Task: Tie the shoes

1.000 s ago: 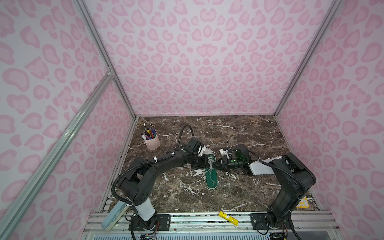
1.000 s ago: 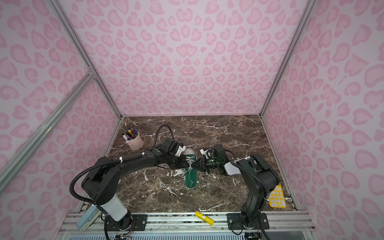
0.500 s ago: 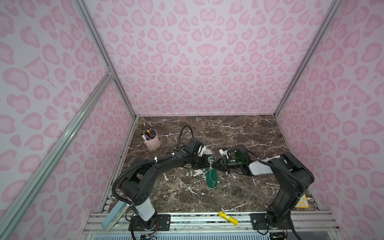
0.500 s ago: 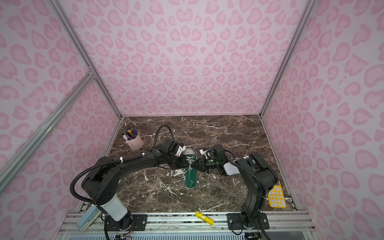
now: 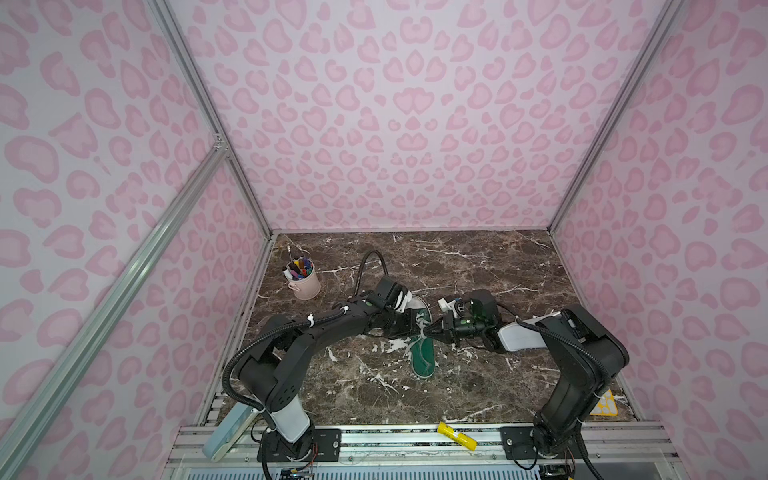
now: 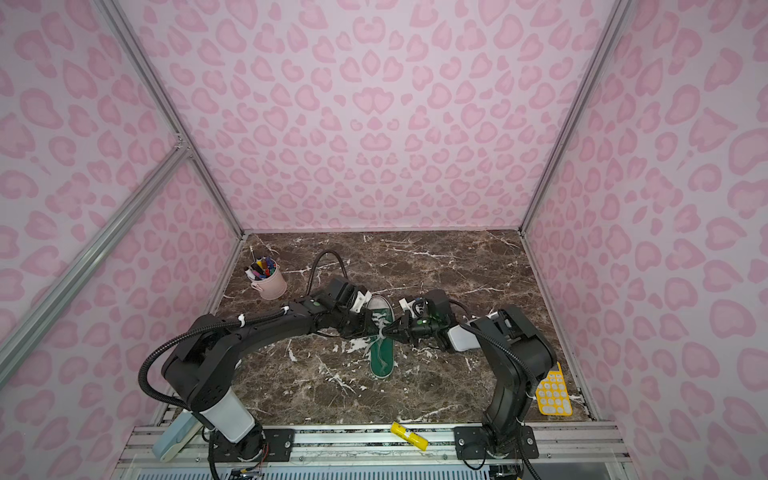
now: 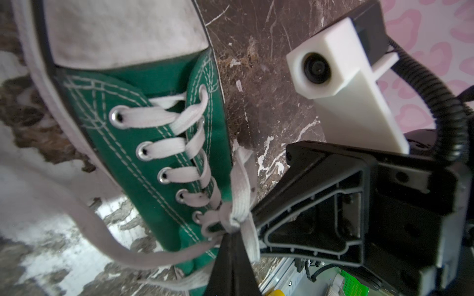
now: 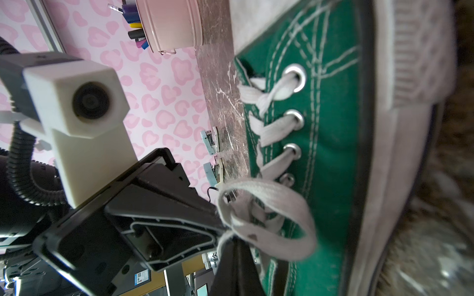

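Both top views look steeply down from high above the near edge, far enough to take in the whole table [image 5: 478, 257] and walls [image 5: 395, 124]. The wrist cameras sit very close to the sneaker [image 7: 120, 153] on opposite sides (its laces [image 7: 164, 148] fill both), each facing the other arm's white camera [image 8: 77, 102].

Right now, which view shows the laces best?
Left wrist: the laces show the eyelet crossings and the gathered bunch, sharp. Right wrist shows a loop and fewer crossings, softer. In both top views the laces are small white flecks.
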Motion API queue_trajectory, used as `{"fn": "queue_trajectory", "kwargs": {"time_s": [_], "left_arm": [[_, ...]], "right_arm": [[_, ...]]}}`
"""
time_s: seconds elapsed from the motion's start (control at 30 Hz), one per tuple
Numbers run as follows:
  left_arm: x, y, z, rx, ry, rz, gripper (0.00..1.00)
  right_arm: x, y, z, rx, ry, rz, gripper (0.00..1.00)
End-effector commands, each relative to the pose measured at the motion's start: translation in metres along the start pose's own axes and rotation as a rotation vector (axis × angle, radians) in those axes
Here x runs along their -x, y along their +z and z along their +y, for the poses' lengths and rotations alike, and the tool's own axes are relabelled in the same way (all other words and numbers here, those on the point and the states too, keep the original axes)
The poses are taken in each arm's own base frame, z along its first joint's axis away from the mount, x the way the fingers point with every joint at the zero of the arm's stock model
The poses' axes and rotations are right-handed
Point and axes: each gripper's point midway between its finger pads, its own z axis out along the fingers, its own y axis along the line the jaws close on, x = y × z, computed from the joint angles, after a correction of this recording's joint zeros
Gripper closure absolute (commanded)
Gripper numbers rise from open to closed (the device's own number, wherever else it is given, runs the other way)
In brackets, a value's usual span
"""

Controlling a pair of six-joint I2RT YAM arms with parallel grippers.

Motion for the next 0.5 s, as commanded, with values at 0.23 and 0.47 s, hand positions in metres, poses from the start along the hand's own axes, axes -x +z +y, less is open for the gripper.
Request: {"fn": "queue_trajectory", "kwargs": {"time_s": [0.23, 0.47], "left_arm": [[0.0067, -0.0071, -0.0045, -0.013, 0.014, -0.025, 0.87], [0.0093, -0.0099, -0.0050, 0.006, 0.033, -0.033, 0.79]], "right_arm": [[-0.0017, -0.0061, -0.0078, -0.040, -0.006, -0.006, 1.00], [-0.0051, -0.0092, -0.0131, -0.104, -0.021, 0.011, 1.00]]}}
